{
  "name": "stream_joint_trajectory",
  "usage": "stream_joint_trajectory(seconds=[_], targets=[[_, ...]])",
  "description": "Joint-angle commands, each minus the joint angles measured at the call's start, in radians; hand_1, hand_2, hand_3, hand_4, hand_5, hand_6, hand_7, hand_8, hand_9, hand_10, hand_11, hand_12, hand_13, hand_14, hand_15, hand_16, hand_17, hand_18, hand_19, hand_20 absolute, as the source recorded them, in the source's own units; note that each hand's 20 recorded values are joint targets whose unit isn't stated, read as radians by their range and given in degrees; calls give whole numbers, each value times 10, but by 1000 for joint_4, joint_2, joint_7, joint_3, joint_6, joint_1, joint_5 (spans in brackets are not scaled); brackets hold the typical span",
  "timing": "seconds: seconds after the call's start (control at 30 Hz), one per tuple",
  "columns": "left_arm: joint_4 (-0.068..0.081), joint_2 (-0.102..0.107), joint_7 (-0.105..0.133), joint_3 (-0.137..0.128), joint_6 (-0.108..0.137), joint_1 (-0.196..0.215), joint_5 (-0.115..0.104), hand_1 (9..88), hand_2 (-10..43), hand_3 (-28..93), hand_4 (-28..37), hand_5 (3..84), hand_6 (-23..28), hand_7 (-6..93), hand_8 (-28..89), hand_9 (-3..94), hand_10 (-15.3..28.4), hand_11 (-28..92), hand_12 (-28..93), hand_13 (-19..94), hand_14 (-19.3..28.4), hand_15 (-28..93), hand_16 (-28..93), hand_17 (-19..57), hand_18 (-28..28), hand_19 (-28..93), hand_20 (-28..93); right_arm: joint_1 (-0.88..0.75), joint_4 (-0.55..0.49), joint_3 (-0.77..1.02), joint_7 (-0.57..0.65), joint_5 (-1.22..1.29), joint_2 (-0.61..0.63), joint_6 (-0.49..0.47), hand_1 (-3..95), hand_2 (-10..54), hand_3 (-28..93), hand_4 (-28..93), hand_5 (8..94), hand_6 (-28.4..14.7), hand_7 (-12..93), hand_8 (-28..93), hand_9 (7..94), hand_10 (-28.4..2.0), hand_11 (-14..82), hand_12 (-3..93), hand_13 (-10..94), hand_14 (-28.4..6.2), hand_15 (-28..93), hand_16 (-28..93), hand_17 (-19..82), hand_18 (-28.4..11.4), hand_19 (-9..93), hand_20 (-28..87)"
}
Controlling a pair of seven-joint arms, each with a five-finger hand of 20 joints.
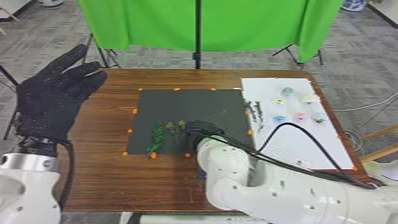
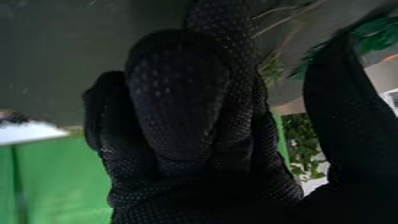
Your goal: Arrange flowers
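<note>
In the head view my right hand is low over the right part of the dark mat, just right of thin green sprigs and a leafy green stem. Seen from the right wrist, the right hand has relaxed fingers, its thumb apart and no thing held between them. Thin stems with small leaves and darker leaves show beyond the gap. My left hand is raised open at the table's left side. Pale blue, pink and whitish flowers lie on the white sheet.
Dark sprigs lie along the white sheet's left edge, near the mat. Orange markers border the mat on the brown table. Behind the table hangs a green cloth. My right forearm and its cables cross the sheet's lower part.
</note>
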Motion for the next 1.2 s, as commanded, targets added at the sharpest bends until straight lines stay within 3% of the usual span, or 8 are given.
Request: stream_joint_trajectory(seconds=[0.03, 0.17, 0.27, 0.37, 0.5, 0.93, 1.2], targets=[[-18, -25, -18, -18, 32, 58, -1, 231, 72, 806, -233, 377, 101, 185, -112, 362, 212, 313, 113, 266, 283, 555, -105, -79, 246, 593, 133, 32, -28, 55, 15, -16, 92, 33, 324, -17, 677, -219, 786, -42, 161, -104, 933, -125, 306, 184, 934, -50, 531, 200, 613, -174, 932, 115], [-25, -42, -29, -31, 40, 77, 3, 231, 72, 806, -233, 378, 101, 185, -112, 362, 212, 313, 113, 265, 283, 555, -105, -79, 245, 594, 133, 24, -32, 111, 9, -8, 140, 67, 326, -17, 677, -217, 779, -44, 157, -107, 933, -126, 305, 185, 933, -51, 529, 206, 612, -174, 932, 117], [-32, -45, -19, -39, 51, 99, -2, 230, 72, 807, -234, 377, 101, 185, -112, 362, 212, 313, 113, 265, 284, 556, -105, -79, 245, 593, 133, 6, -23, 165, 8, 2, 179, 88, 326, -17, 678, -215, 748, -46, 143, -106, 918, -134, 294, 182, 921, -53, 524, 205, 603, -173, 932, 84], [-35, -48, -11, -36, 53, 104, 0, 231, 73, 806, -234, 377, 101, 185, -112, 362, 212, 313, 113, 266, 284, 556, -105, -79, 245, 593, 133, -19, 1, 223, 27, 19, 212, 98, 324, -19, 683, -215, 641, -60, 114, -103, 860, -156, 259, 167, 888, -69, 502, 183, 592, -165, 932, -59], [-38, -54, -9, -36, 56, 112, 1, 232, 72, 806, -234, 378, 101, 185, -112, 362, 212, 313, 113, 266, 283, 556, -104, -79, 245, 593, 132, -46, 40, 269, 59, 23, 246, 110, 323, -22, 690, -216, 543, -76, 93, -102, 831, -169, 246, 159, 876, -74, 500, 176, 594, -163, 932, -103], [-32, -55, -10, -2, 47, 77, 2, 231, 72, 806, -234, 378, 102, 184, -112, 362, 212, 314, 113, 265, 283, 555, -105, -80, 245, 593, 133, 32, 200, 156, 81, 44, 239, 91, 319, -32, 687, -224, 494, -107, 72, -96, 817, -173, 252, 155, 867, -78, 509, 169, 597, -158, 932, -152], [-31, -64, -14, -5, 40, 78, 8, 231, 72, 806, -233, 378, 101, 185, -111, 362, 211, 314, 113, 265, 283, 554, -104, -80, 245, 593, 132, 34, 228, 121, 74, 19, 212, 90, 314, -41, 678, -229, 505, -99, 78, -95, 813, -171, 259, 154, 864, -78, 515, 167, 596, -155, 932, -160]])
